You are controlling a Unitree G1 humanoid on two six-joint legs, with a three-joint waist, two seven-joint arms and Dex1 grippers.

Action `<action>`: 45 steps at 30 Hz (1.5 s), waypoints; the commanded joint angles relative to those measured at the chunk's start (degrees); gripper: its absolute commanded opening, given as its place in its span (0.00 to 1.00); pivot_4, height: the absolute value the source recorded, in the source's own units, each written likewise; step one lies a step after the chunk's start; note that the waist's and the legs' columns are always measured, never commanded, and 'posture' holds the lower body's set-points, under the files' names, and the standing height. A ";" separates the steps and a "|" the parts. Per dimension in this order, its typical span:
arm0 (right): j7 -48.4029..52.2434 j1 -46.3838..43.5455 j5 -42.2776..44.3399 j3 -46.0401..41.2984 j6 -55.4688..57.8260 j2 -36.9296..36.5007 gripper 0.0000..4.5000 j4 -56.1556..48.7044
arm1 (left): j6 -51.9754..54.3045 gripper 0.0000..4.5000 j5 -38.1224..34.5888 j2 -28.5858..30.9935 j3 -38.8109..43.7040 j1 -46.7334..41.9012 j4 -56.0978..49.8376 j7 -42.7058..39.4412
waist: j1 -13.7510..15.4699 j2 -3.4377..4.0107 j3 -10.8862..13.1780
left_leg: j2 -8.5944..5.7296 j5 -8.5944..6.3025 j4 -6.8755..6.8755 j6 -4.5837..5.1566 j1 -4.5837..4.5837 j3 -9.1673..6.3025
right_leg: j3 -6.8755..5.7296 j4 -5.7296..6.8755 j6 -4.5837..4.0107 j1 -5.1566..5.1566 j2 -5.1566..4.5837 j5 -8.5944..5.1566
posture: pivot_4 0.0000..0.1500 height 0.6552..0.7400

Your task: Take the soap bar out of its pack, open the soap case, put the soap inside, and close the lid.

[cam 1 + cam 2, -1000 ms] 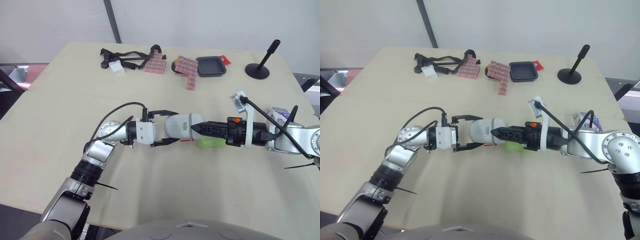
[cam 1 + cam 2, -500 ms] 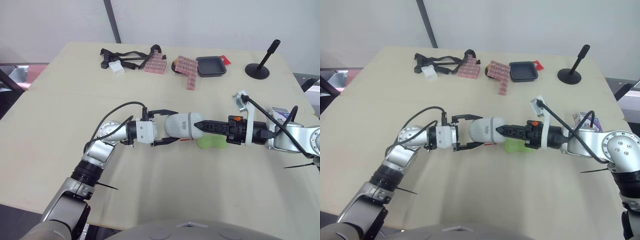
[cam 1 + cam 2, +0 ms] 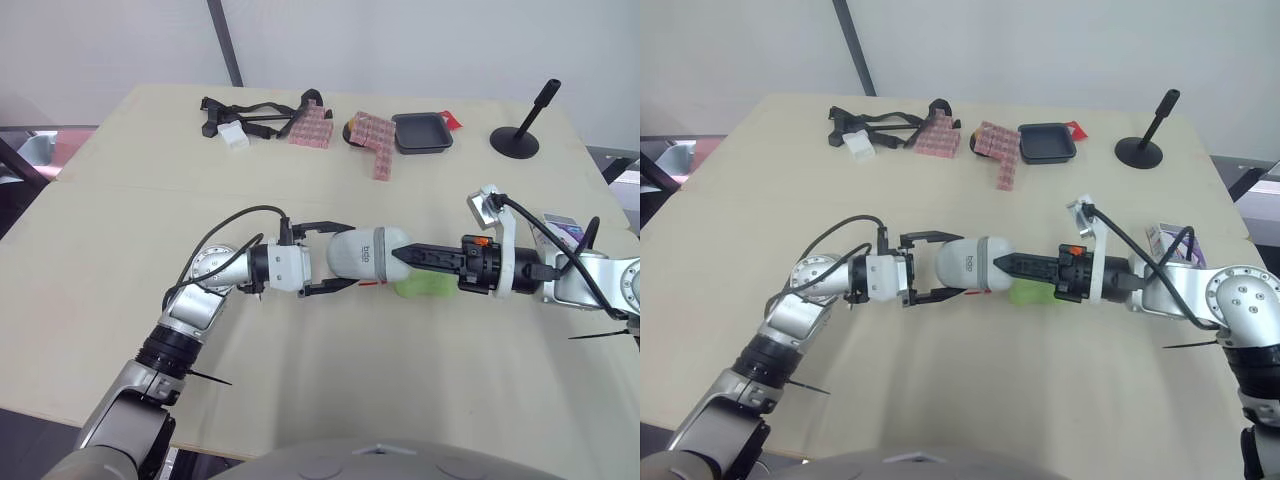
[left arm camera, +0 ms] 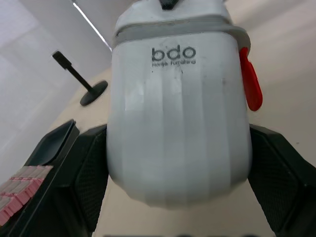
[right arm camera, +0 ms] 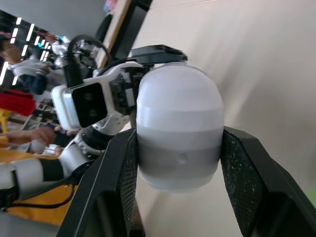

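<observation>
White ribbed oval plastic soap case (image 3: 365, 255) hangs over the pale wooden table (image 3: 300, 380) in the head views. The left gripper (image 3: 343, 255) clamps its left end, one black finger on each side. The right gripper (image 3: 400, 256) meets its right end, its fingers seen edge-on as one dark point, so their spread is hard to judge from here. A lime-green soap bar (image 3: 425, 286) lies on the table just beyond, half hidden under the right gripper, and a white and purple carton (image 3: 560, 228) near the right edge is partly covered by a cable. In the left wrist view the case (image 4: 177, 113) sits tight between both black pads (image 4: 74, 182), with a small red tab (image 4: 251, 86) at its side and its upper end cut off. In the right wrist view the black fingers (image 5: 111, 197) press either side of the case's white end (image 5: 178, 163).
</observation>
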 commanded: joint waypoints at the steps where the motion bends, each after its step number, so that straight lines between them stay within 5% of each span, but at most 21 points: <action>1: 5.07 -0.57 2.31 -1.56 1.72 -0.60 0.44 -2.67 | 1.05 0.77 -0.60 0.77 -0.38 0.80 -2.55 -0.12 | 0.00 0.00 0.00 | 0.00 0.00 0.00 0.00 0.00 0.00 | 0.00 0.00 0.00 0.00 0.00 0.00 | 1.00 1.00; 15: 5.77 1.05 2.31 -3.63 3.70 -6.26 0.44 0.33 | 2.40 0.77 -0.61 1.89 -0.01 1.40 -2.61 -0.84 | 0.11 0.00 0.00 | 0.01 0.00 0.01 0.00 0.00 0.00 | 0.01 0.00 0.00 0.00 0.01 0.00 | 1.00 1.00; 25: 6.62 6.20 0.40 -10.03 5.89 -16.97 0.44 2.63 | 2.57 0.77 -0.36 1.89 0.04 1.17 -1.84 -0.99 | 0.25 0.00 0.00 | 0.01 0.00 0.02 0.01 0.01 0.00 | 0.04 -0.04 -0.01 0.02 0.02 0.00 | 1.00 1.00; 31: 15.03 7.69 -22.65 -12.20 6.69 -25.72 0.44 0.37 | 2.29 0.77 -0.32 1.99 -0.06 1.22 -1.19 -1.21 | 0.28 -0.02 0.01 | 0.01 0.00 0.05 0.01 -0.01 0.00 | 0.03 -0.05 0.00 0.02 0.04 0.00 | 1.00 1.00; 39: 27.90 6.09 -48.39 -3.33 0.25 -33.29 0.44 -7.84 | 2.06 0.77 -0.11 1.65 -0.25 0.95 -0.47 -1.27 | 0.00 -0.02 0.02 | 0.13 0.00 0.06 0.01 0.01 0.00 | 0.04 -0.03 -0.01 0.02 0.06 0.00 | 1.00 1.00; 45: 28.59 4.05 -52.01 -1.74 4.45 -28.79 0.44 -4.70 | 1.99 0.77 0.03 1.41 -0.22 1.22 -0.59 -0.98 | -0.01 -0.01 0.01 | 0.16 0.00 0.10 0.03 0.01 0.00 | 0.07 0.03 -0.02 0.01 -0.01 -0.01 | 1.00 1.00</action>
